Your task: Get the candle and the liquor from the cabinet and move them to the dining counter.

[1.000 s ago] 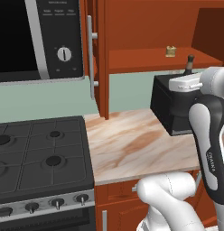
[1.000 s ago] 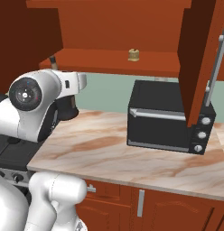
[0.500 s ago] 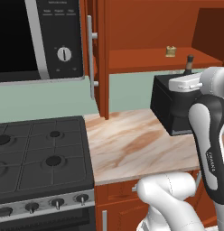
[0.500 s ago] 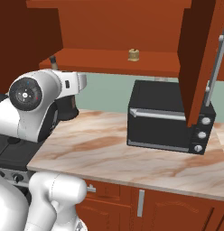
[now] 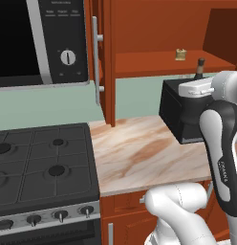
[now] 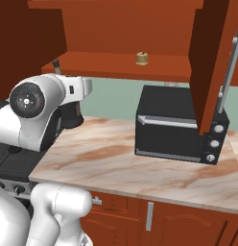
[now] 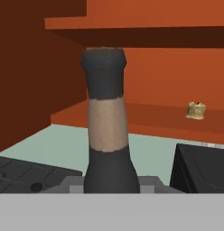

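Black glass liquor bottle (image 7: 107, 135) is held by the gripper (image 7: 111, 189), shut low on its thin neck, out beside the cabinet (image 5: 154, 28). It is judged heavy, slippery and breakable.

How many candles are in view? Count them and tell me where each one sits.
1. The candle stands alone on the open cabinet shelf, above the black toaster oven. The hand view shows it to the right of the liquor. The door could hide others.
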Motion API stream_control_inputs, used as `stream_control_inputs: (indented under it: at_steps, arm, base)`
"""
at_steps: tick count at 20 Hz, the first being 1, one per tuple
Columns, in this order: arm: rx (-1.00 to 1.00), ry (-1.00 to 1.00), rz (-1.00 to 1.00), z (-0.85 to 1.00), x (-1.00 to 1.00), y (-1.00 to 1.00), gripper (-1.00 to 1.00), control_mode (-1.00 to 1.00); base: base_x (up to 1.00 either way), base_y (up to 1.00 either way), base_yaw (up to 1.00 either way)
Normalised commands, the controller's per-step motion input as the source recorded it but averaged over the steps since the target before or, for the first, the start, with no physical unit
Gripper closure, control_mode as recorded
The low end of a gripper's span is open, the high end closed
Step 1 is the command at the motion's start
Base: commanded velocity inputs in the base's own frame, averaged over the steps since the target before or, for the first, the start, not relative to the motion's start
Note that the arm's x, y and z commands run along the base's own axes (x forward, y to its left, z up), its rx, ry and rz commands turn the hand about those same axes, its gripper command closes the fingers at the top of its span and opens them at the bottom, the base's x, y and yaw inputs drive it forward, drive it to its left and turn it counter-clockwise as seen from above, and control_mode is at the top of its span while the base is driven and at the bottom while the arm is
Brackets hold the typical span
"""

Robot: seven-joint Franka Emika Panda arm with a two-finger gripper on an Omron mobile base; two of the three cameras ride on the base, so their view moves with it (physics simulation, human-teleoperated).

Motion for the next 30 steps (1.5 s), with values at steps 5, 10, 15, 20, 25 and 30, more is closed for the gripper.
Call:
stream_control_inputs:
  at_steps: [5,10,15,20,25,30]
  arm:
    - [0.00,0.00,0.00,0.00,0.00,0.00,1.00,1.00]
    - [0.00,0.00,0.00,0.00,0.00,0.00,1.00,1.00]
    - [0.00,0.00,0.00,0.00,0.00,0.00,1.00,1.00]
    - [0.00,0.00,0.00,0.00,0.00,0.00,1.00,1.00]
    - [0.00,0.00,0.00,0.00,0.00,0.00,1.00,1.00]
    - [0.00,0.00,0.00,0.00,0.00,0.00,1.00,1.00]
  base:
    - [-0.39,0.00,0.00]
    - [-0.80,0.00,0.00]
    - [-0.79,0.00,0.00]
    - [-0.56,0.00,0.27]
    - [-0.25,0.00,0.88]
    - [-0.10,0.00,0.98]
